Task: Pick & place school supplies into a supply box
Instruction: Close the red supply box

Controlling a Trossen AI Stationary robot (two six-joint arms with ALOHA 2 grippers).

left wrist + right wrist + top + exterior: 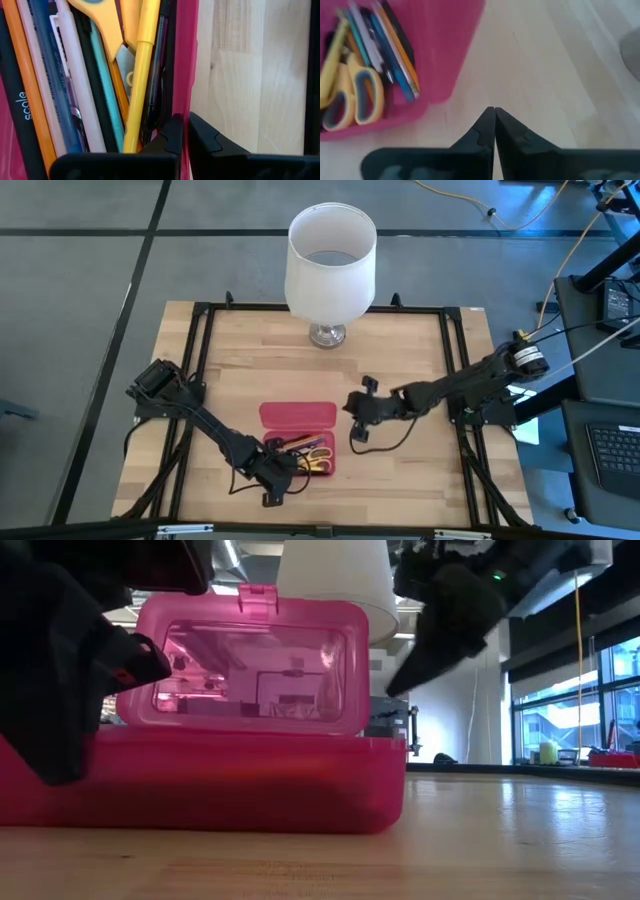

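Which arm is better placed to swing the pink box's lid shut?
Probably the right: its gripper hangs beside the upright lid, fingers together. The left gripper is pinching the supply box wall.

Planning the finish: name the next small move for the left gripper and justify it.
Probably lift the left gripper clear: its jaws pinch the supply box wall, the pens and scissors already lie inside, and the lid stands open.

Supply box (297,416) flanked by bare table (400,470)

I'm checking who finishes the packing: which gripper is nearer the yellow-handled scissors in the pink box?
Left. The left gripper is at the translucent pink plastic box, beside the small yellow-handled scissors; the right gripper hovers off the box's right end.
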